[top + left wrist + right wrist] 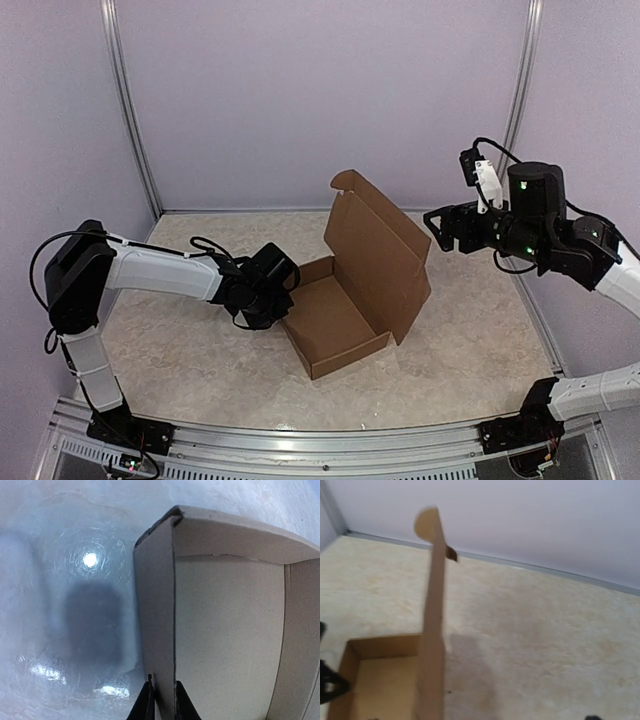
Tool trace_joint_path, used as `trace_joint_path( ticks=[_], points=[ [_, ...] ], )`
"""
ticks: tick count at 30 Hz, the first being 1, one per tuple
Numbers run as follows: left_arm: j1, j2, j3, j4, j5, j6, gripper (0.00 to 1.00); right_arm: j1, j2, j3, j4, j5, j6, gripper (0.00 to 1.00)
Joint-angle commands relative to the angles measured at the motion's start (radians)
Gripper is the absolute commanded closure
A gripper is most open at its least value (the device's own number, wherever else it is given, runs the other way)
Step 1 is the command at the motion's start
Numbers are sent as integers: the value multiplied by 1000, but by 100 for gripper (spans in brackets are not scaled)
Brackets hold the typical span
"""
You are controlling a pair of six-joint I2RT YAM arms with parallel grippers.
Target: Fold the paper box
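One paper box, one table

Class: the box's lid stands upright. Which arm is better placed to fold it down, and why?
Right. The right gripper hangs open beside the raised lid of the paper box, free to push it. The left gripper is pinching the tray's side wall, steadying it.

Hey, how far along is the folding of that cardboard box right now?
Done: the plain brown cardboard box already has its tray walls standing. In hand: the left pincer pinches one tray wall; the right pincer hangs open beside the upright lid flap, apart from it. Left: folding the lid down and tucking it shut.
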Motion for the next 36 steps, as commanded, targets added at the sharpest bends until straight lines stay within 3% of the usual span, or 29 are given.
trace_joint_path(
  ticks=[1, 9, 15, 19, 24, 28, 36],
  points=[
    [-8, 16, 25, -1, -33, -48, 79, -11, -11, 52, 34, -107, 25, 12],
    [-27, -32, 16, 15, -78, -36, 49, -11, 61, 107, 26, -191, 50, 13],
    [-32, -124, -40, -47, -145, 44, 29, -11, 93, 131, -26, -96, 28, 13],
    [12, -229, -92, -65, -140, 225, 19, -10, 59, 89, -45, -67, 39, 13],
    [118, -348, -120, -67, -96, 477, 6, -11, 1, 10, -60, -144, 67, 13],
    [233, -331, -45, -68, 73, 662, 5, -11, -36, -51, -99, -181, 94, 13],
    [267, -103, 225, -151, 151, 951, 6, -11, -109, -108, -157, -284, 73, 9]
  ],
)
